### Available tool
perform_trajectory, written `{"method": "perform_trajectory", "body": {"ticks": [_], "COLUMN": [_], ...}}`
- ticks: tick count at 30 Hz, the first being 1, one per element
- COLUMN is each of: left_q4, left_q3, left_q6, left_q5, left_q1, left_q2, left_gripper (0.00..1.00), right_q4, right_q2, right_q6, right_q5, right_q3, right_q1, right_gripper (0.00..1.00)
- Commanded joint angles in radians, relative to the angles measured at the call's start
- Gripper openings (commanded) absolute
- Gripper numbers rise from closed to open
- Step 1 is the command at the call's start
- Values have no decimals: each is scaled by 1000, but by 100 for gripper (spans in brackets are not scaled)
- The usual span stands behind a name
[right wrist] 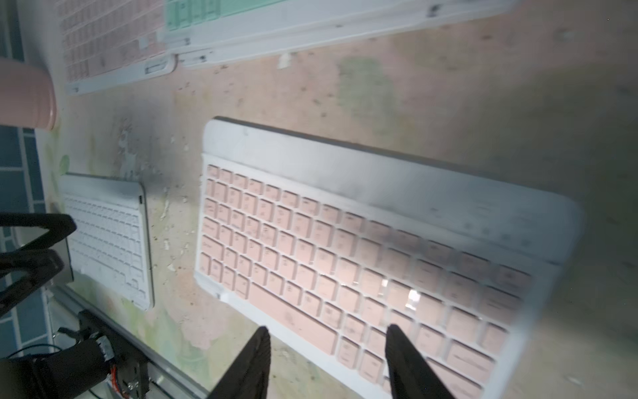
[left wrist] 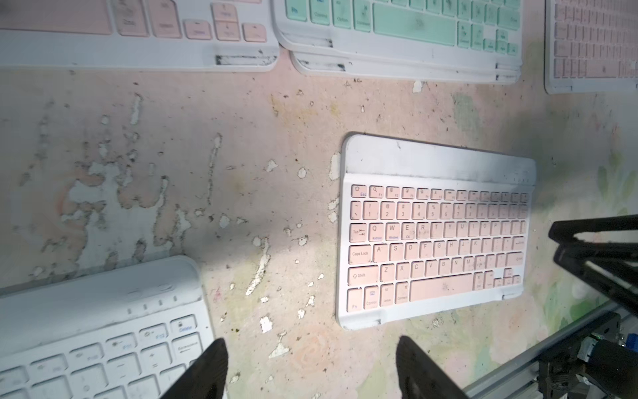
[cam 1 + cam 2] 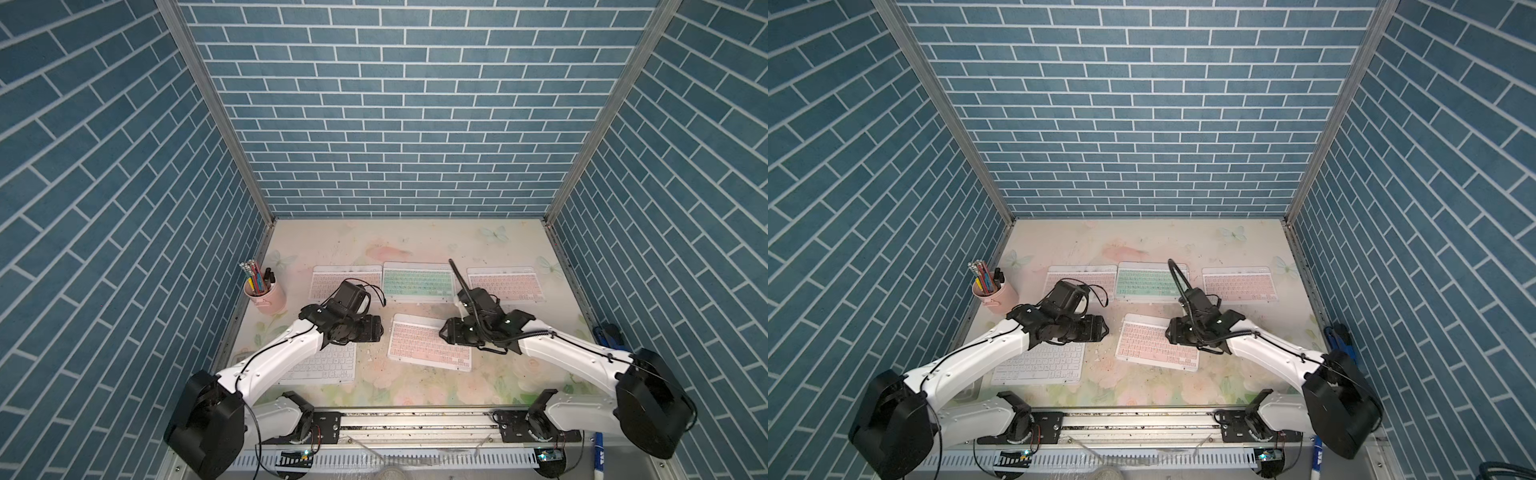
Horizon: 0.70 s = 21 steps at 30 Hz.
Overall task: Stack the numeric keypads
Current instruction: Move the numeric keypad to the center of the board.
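Pink-keyed, white-framed flat plastic keypad [image 3: 419, 349]: lies front-centre on floral worktop [image 3: 415, 245], beneath right hand [image 1: 328, 331], spread and empty; left hand [image 2: 310, 349] likewise spread. Probably light, stiff, slick; best pinched across one edge.

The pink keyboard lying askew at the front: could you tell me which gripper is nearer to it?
Right. The right gripper hovers open over the right end of the pink keyboard; the left gripper is off its left end, above bare table beside the white keyboard.
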Motion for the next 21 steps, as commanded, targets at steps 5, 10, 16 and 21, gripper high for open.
{"method": "perform_trajectory", "body": {"ticks": [5,10,16,21], "left_q4": [114,146,205,242], "left_q3": [8,15,0,-34], "left_q6": [29,36,17,-13], "left_q5": [53,69,86,80], "left_q1": [-55,-60,-93,-123], "left_q2": [110,179,235,249], "left_gripper": [78,78,78,78], "right_q4": [-121,-98,-106,-89], "right_q2": [-182,-254,-248,-214], "right_q6": [60,92,95,94], "right_q5": [-30,-88,-78,-88], "right_q3": [-150,-221,-224,-228], "right_q1": [-139,-201,-218,-230], "right_gripper": [61,66,67,67]}}
